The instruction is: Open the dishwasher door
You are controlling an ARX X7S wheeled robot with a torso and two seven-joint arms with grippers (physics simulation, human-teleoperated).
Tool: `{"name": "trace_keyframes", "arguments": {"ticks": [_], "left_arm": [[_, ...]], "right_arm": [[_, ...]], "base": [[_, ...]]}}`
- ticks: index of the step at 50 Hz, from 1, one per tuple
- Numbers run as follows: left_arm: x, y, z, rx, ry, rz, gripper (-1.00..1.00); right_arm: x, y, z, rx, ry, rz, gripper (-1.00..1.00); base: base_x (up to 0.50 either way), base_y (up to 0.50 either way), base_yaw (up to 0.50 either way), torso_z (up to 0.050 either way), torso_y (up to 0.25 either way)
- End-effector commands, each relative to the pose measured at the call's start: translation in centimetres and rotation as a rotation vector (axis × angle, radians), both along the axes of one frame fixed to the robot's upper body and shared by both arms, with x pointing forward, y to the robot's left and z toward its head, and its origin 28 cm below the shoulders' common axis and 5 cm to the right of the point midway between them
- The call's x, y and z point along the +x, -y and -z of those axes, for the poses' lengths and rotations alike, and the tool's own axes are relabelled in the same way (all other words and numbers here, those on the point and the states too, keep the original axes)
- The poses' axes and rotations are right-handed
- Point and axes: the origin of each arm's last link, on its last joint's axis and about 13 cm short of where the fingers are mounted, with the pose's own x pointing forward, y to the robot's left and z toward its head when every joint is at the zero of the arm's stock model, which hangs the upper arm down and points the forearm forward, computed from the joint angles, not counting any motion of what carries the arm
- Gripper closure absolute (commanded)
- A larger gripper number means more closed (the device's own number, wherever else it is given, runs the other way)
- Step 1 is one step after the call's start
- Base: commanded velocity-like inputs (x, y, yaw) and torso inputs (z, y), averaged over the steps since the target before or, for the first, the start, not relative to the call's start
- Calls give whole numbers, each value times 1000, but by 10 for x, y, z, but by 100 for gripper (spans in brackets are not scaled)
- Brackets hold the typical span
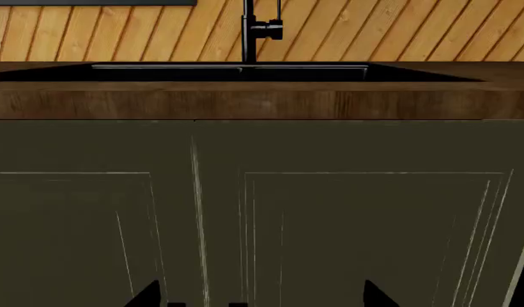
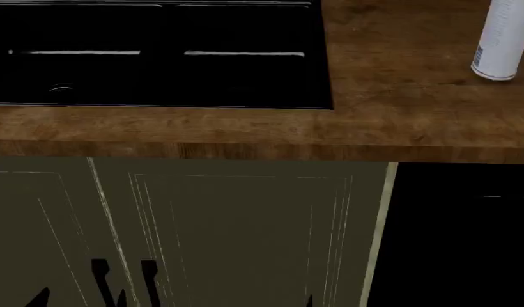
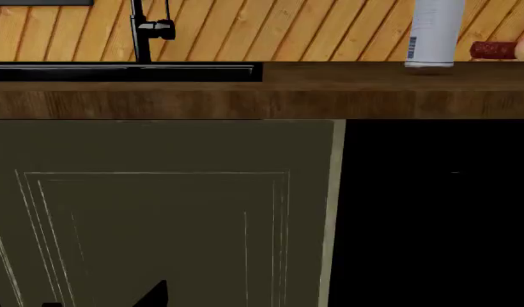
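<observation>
Black dishwasher door sitting shut under the wooden counter, right of the olive cabinet door.

Only the head view is catching the sink basin from above; the right wrist view is showing the faucet, a white bottle and a red thing behind it. Dark finger tips of the left gripper are peeking in spread apart, holding nothing; of the right gripper only one tip is showing, so I cannot tell its state.
</observation>
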Motion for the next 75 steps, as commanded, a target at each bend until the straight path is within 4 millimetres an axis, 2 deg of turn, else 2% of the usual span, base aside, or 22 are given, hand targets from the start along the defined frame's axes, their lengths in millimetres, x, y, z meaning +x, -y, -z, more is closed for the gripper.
{"name": "trace_keyframes", "arguments": {"ticks": [1, 16, 68, 75], "left_arm": [[0, 0, 0, 0, 0, 0, -100], [-5, -2, -4, 9, 26, -7, -100], [-8, -1, -2, 27, 58, 2, -100], [-9, -2, -3, 31, 60, 3, -100]], "right_arm": [[1, 0, 1, 0, 0, 0, -100], [-2, -4, 0, 7, 17, -31, -100], [-6, -5, -5, 17, 24, -55, -100], [-6, -6, -7, 17, 36, -54, -100]], "base": [[0, 0, 0, 0, 0], [0, -34, 0, 0, 0], [0, -488, 0, 0, 0], [0, -57, 0, 0, 0]]}}
